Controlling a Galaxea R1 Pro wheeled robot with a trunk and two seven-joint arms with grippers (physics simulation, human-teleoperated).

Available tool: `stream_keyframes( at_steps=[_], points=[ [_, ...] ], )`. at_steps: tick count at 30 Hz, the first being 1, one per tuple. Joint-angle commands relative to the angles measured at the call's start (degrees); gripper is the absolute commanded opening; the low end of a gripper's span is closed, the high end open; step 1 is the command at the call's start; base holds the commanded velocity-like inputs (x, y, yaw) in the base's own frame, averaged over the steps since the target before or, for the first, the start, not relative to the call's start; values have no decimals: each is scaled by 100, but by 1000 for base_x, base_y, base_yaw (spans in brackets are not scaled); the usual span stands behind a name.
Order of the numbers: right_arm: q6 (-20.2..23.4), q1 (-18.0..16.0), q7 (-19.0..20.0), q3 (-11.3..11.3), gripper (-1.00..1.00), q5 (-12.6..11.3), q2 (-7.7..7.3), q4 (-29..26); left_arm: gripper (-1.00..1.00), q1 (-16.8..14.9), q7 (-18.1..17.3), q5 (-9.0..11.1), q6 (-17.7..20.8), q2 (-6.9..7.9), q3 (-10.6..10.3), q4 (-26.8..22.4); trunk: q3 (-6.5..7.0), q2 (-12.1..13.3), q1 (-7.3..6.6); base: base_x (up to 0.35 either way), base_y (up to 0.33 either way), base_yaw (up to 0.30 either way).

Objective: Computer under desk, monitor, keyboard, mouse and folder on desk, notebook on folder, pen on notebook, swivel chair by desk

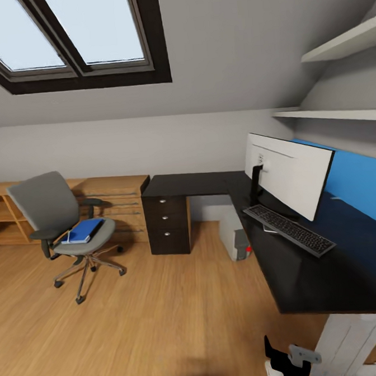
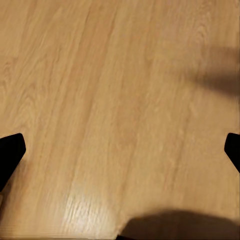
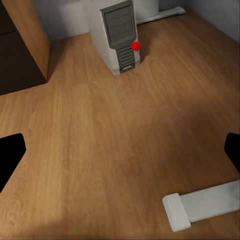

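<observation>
Overhead, the black-framed skylight lights the attic room. Taking the table as the landmark: its black top carries the monitor, wide, white-backed, on a black stand, with the slim dark-keyed keyboard lying just in front of it. Beneath the table stands the computer, a light-grey tower with a red light. Well apart from the table's black drawer unit, the grey swivel chair sits on the wood floor, with the bright-blue folder flat on its seat. Both the left gripper and the right gripper hang spread wide over the floor, holding nothing.
</observation>
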Motion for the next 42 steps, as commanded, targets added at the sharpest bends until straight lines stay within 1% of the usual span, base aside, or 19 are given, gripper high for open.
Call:
stream_keyframes(
  at_steps=[1, 9, 15, 19, 28, 31, 32, 37, 38, 39, 42],
  points=[
    [-17, -6, 60, -23, 100, -46, -3, 11, 100, -3, 4, -2, -23, -2, 29, 2, -6, -3, -2, -161, -308, -197],
    [-18, -6, 60, -23, 100, -46, 0, 9, 100, -3, 10, 0, -30, 0, 28, 3, -26, -3, -2, -169, -304, -209],
    [-11, -6, 60, -23, 100, -46, 1, 9, 100, -3, 13, 0, -31, 1, 29, 3, -71, -3, -2, -145, -298, -47],
    [-10, -6, 60, -25, 100, -46, -2, 10, 100, -3, 13, 11, -31, 3, 30, -1, -81, -3, -2, -51, -101, -6],
    [-9, -3, 60, -30, 100, -46, -16, 6, 100, -3, 65, 17, -36, 2, 37, -6, 78, 358, -200, -7, -14, -1],
    [-9, -1, 57, -29, 100, -46, -16, 7, 100, -1, 76, 17, -108, 2, 37, -6, 132, 478, -266, -1, -1, 0],
    [-19, 1, 53, -26, 100, -46, -10, 8, 100, -2, 108, 17, -366, 2, 42, -2, 150, 518, -288, 0, 0, 0],
    [-30, 0, 47, -26, 100, -51, -10, 9, 100, -2, 338, 19, -633, -4, 45, 1, 239, 719, -397, 0, 0, 0],
    [-32, -2, 46, -28, 100, -52, -13, 9, 100, -2, 494, 20, -685, -5, 45, 2, 257, 759, -419, 0, 0, 0],
    [-35, 0, 46, -31, 100, -54, -16, 9, 100, -3, 953, 10, -777, -17, 41, 2, 275, 799, -441, -278, -69, 0],
    [-36, -1, 47, -32, 100, -53, -18, 8, 100, -3, 1023, 3, -775, -28, 37, 3, 329, 919, -507, -315, -148, 0]
  ],
)
